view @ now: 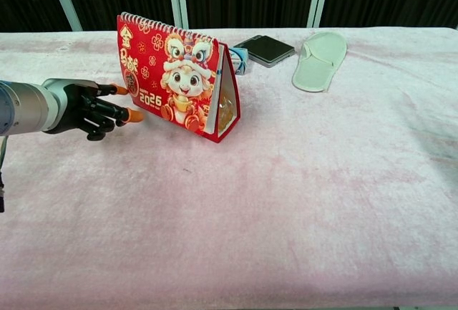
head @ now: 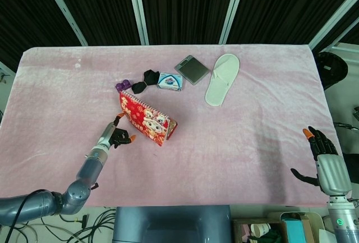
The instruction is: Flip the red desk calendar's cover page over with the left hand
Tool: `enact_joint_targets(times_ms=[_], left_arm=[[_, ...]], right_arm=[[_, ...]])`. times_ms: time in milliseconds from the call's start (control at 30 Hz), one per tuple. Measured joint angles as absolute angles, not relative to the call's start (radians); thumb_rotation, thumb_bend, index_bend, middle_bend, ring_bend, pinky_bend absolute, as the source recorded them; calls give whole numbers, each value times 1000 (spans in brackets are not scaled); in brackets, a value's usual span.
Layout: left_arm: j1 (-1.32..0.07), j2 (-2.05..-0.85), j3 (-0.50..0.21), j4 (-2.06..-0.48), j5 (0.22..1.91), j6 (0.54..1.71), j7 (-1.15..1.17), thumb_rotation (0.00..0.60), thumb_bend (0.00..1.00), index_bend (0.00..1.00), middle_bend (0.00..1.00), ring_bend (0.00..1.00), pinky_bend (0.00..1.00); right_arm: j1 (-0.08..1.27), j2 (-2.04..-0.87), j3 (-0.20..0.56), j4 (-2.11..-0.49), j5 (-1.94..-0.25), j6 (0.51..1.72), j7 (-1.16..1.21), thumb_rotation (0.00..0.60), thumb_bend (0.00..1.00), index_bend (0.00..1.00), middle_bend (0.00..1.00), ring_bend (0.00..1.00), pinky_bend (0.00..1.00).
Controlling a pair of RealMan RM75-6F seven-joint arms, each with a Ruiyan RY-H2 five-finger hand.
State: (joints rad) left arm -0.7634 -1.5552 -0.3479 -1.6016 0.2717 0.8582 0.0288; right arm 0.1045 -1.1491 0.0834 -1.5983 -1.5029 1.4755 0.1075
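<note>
**Left hand at the lower corner of the red desk calendar**

The red desk calendar [view: 175, 77] stands upright as a tent on the pink table cloth [view: 300, 195], left of the table's middle, its spiral binding along the top edge. The cover page [view: 161, 74], printed with a cartoon lion figure and "2026", faces the chest camera; its lower edge stands slightly away from the red base at the right end, so that a thin gap shows there. In the head view the calendar [head: 146, 120] lies diagonally, binding along its far edge.

The left hand [view: 89, 108] reaches in from the left, just above the cloth, holding nothing. Its fingers are loosely spread and partly curled, and two orange fingertips [view: 133, 116] point toward the cover's lower left corner; whether they touch it cannot be told. The same hand [head: 116, 136] shows in the head view just beside the calendar's near left end.

The right hand [head: 322, 156] hovers over the table's near right corner, fingers apart and empty.

Behind the calendar lie a purple clip [head: 123, 85], a black clip [head: 147, 78], a small blue-and-white box [head: 169, 81], a dark grey flat case [head: 192, 69] and a white slipper [head: 222, 78].
</note>
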Motion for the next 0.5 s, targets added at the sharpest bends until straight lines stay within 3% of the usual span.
enact_joint_targets(times_ms=[500], left_arm=[[-779, -1547, -336, -1728, 337, 872, 58, 600, 332, 0, 750, 795, 848]], right_arm=[[104, -1147, 82, -1597, -1505, 1476, 112, 600, 98, 0, 0, 0, 106]])
